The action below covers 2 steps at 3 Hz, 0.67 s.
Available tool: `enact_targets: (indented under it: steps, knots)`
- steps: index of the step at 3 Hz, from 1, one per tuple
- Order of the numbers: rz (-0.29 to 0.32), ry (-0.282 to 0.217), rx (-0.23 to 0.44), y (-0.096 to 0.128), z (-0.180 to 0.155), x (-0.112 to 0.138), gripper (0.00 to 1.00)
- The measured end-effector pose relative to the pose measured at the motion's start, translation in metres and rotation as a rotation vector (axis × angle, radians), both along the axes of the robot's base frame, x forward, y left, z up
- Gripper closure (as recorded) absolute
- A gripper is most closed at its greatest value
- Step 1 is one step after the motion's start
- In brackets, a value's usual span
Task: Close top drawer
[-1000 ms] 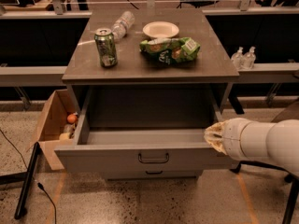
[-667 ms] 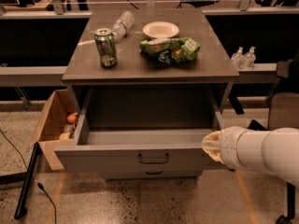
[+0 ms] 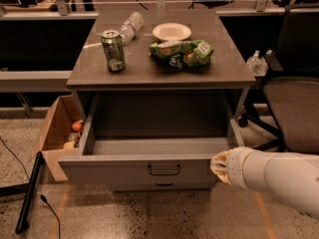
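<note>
Camera view looks down at the front of a grey cabinet, and I see the top drawer [image 3: 149, 171] pulled well out toward me. Its box is open and I can see nothing inside it. The flat front faces the camera, low in the frame, with a small dark handle [image 3: 163, 170] at its middle. Just under that front, the handle of a lower drawer [image 3: 164, 184] peeks out.

My gripper [image 3: 219, 166] sits at the right end of the drawer front, right by its corner; I cannot tell whether it actually touches. Only its tan tip shows at the end of the thick white arm [image 3: 279, 177], which comes in from the lower right. The gripper is closed.

On the surface [image 3: 159, 71] above the drawer stands a green can [image 3: 113, 51], upright, to the left. Behind it a clear bottle [image 3: 130, 25] lies on its side. A pale plate [image 3: 171, 32] sits at the back centre, and a green bag [image 3: 182, 53] lies just in front of it.

On the floor to the left, a cardboard box [image 3: 54, 128] stands open beside the drawer with a few small things inside. A dark chair [image 3: 294, 108] stands to the right of the cabinet.
</note>
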State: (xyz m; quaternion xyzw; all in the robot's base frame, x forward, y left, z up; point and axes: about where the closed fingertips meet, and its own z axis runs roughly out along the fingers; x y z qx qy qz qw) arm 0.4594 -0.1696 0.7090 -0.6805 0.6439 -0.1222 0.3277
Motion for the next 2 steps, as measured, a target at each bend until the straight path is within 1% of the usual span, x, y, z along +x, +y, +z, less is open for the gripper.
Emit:
enact_targets:
  steps: [2]
  knots:
    - [-0.001, -0.028, -0.033, -0.005, -0.024, 0.008, 1.00]
